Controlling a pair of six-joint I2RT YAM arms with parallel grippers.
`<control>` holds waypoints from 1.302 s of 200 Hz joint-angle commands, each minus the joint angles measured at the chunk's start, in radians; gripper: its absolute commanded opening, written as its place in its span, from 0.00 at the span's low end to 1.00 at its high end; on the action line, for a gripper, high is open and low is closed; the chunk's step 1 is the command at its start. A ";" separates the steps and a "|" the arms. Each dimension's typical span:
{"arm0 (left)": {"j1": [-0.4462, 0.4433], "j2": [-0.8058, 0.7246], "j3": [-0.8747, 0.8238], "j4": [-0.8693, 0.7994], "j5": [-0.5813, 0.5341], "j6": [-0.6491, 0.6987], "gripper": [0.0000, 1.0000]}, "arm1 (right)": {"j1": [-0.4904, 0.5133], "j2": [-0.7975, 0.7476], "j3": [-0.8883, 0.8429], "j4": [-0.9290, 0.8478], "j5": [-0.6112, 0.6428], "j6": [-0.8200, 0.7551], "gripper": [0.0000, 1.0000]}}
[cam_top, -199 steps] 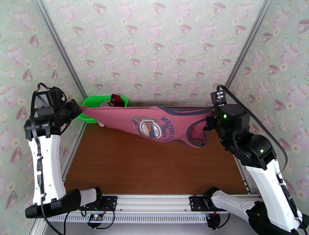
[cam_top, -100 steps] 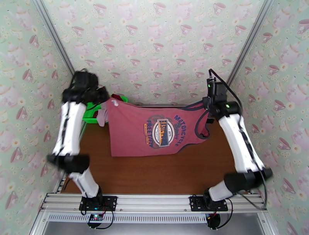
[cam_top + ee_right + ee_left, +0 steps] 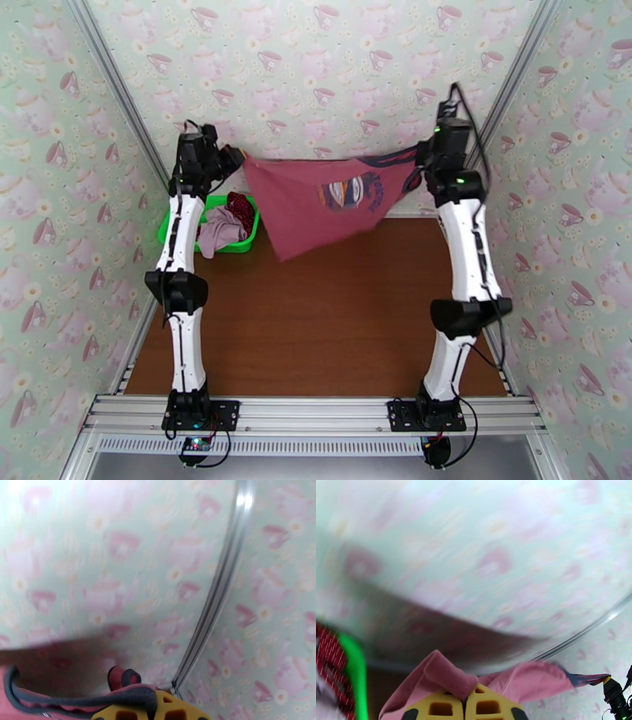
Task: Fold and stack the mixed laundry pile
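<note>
Above the table (image 3: pixel 332 339), the dusty-red tank top (image 3: pixel 304 207) hangs stretched, chest print showing. Left gripper (image 3: pixel 237 162) and right gripper (image 3: pixel 419 164) clench its ends.

tank top (image 3: pixel 308 217) chest text: unreadable | wallpaper (image 3: pixel 474 539): blurred | green basket (image 3: pixel 353 677): cut off at edge

- Tank top (image 3: pixel 316 201) is hanging taut btwn left gripper (image 3: pixel 235 161) & right gripper (image 3: pixel 416 163), both clamping it. It's barring the back of the cell, w/ its low corner dangling over the far-left table (image 3: pixel 316 339).
- Mid & near table is lying open btwn the 2 arms.
- Green basket (image 3: pixel 237 247) is taking up the far-left corner, just beside left arm (image 3: pixel 180 237).
- Right arm (image 3: pixel 472 245) is standing near the right wall, narrowing that lane.
- Metal post (image 3: pixel 213 598) is running close behind the right gripper.
</note>
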 commanded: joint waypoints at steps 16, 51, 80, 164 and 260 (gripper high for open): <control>-0.005 -0.280 -0.279 0.207 0.055 0.062 0.00 | -0.015 -0.204 -0.285 0.204 -0.016 0.025 0.00; -0.036 -0.561 -1.083 0.533 0.037 0.100 0.00 | -0.014 -0.452 -1.048 0.506 -0.117 0.081 0.00; -0.057 -0.607 -1.582 0.779 0.000 0.054 0.00 | -0.014 -0.530 -1.478 0.621 -0.163 0.172 0.00; -0.070 -0.635 -2.025 0.900 -0.168 -0.104 0.00 | -0.005 -0.905 -1.880 0.501 -0.150 0.280 0.00; -0.068 -0.913 -1.916 0.409 -0.362 0.072 0.00 | -0.005 -1.116 -1.740 0.152 0.038 0.302 0.00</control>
